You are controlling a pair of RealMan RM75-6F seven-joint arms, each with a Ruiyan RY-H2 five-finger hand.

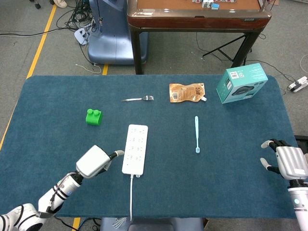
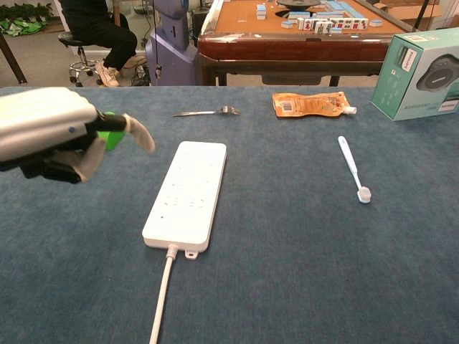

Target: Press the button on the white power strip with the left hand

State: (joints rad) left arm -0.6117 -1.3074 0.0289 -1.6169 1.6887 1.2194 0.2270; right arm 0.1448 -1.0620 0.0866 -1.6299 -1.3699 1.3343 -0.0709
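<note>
Left hand (image 1: 95,161) hovers clenched, one finger out, just left of the white power strip (image 1: 134,148).
Strip lies mid-table, cord trailing near; if I drop back carelessly, I nudge it or miss the button.

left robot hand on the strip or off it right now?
Off. The left robot hand is raised beside the white power strip, one finger extended, with clear table between them in the head view.
</note>
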